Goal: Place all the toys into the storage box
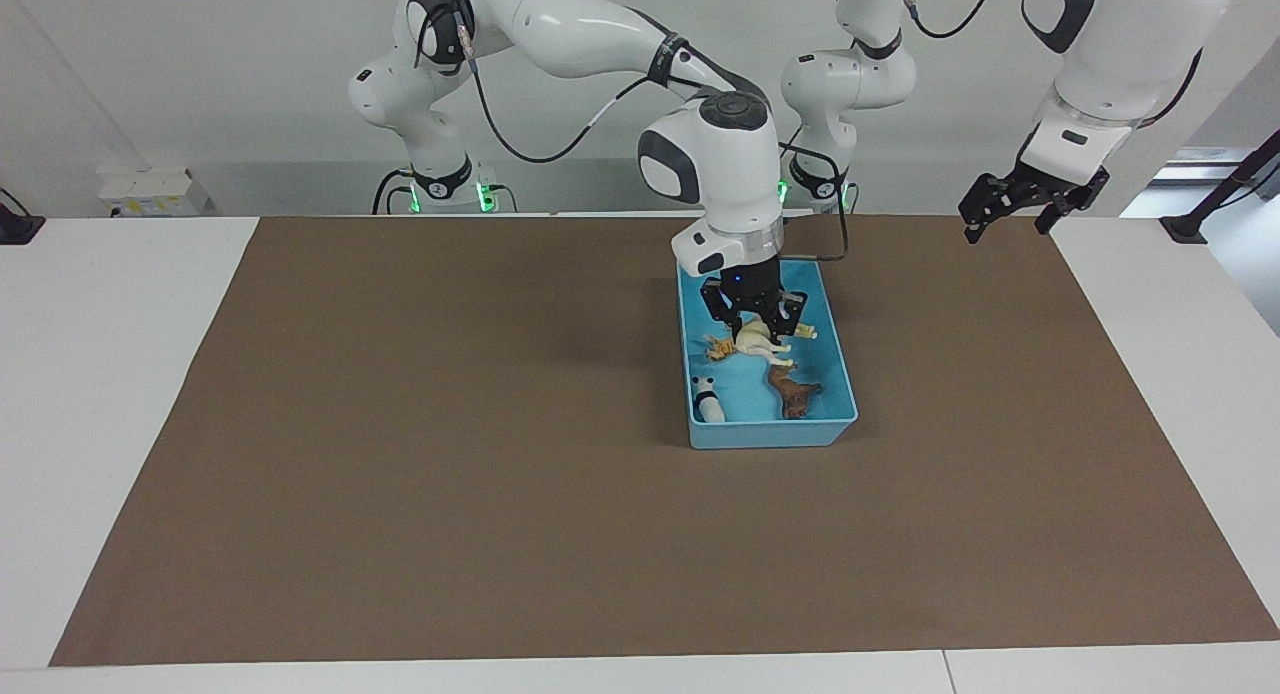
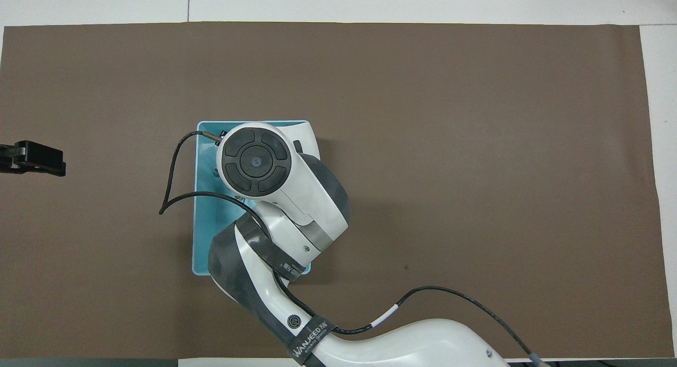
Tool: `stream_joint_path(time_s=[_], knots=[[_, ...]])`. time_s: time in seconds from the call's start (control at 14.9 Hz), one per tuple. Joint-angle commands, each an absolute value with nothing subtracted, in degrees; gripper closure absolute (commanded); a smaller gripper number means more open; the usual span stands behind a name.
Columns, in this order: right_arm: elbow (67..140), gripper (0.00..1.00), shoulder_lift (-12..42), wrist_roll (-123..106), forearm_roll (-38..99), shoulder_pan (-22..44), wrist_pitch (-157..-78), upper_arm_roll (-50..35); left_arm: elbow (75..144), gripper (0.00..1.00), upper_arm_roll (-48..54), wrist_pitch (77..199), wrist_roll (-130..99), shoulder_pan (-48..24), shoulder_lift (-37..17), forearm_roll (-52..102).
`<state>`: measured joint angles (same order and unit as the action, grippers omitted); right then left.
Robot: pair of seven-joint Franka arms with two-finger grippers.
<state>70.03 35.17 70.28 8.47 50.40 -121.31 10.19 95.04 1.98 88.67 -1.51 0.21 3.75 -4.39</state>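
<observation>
The light blue storage box [image 1: 840, 374] stands on the brown mat, and all the toys are in it. The cream-white horse [image 1: 762, 342] lies beside the orange tiger [image 1: 719, 350]. The brown lion [image 1: 793, 392] and the black-and-white panda [image 1: 709, 400] lie at the box's end farther from the robots. My right gripper [image 1: 757, 322] is above the box, open, with its fingers on either side of the horse. In the overhead view the right arm covers the toys and most of the box [image 2: 203, 235]. My left gripper [image 1: 1008, 214] waits open and empty, raised over the mat's edge at the left arm's end.
A brown mat [image 1: 450, 454] covers the white table [image 1: 110, 394]. The left gripper also shows at the edge of the overhead view [image 2: 33, 158]. A cable loops from the right arm's wrist over the box's side [image 2: 169, 192].
</observation>
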Motion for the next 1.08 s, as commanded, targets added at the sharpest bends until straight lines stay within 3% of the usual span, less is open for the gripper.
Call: stream_joint_path(time_s=[0.0, 0.27, 0.67, 1.01], knots=[[70.40, 0.00, 33.66, 76.00, 9.76, 50.54, -120.41, 10.46, 93.16, 0.00, 1.67, 87.10, 1.57, 0.09, 2.37, -3.52], [71.54, 0.00, 28.59, 75.86, 8.53, 47.65, -110.16, 11.86, 92.90, 0.00, 1.67, 87.10, 1.58, 0.00, 2.20, -3.43], [78.48, 0.00, 15.66, 38.32, 8.26, 28.60, -91.26, 12.48, 93.16, 0.00, 1.67, 88.07, 1.58, 0.00, 2.20, -2.29], [82.26, 0.00, 11.08, -3.20, 4.14, 10.13, -90.27, 12.57, 93.16, 0.00, 1.67, 88.24, 1.49, 0.09, 2.20, -1.58]])
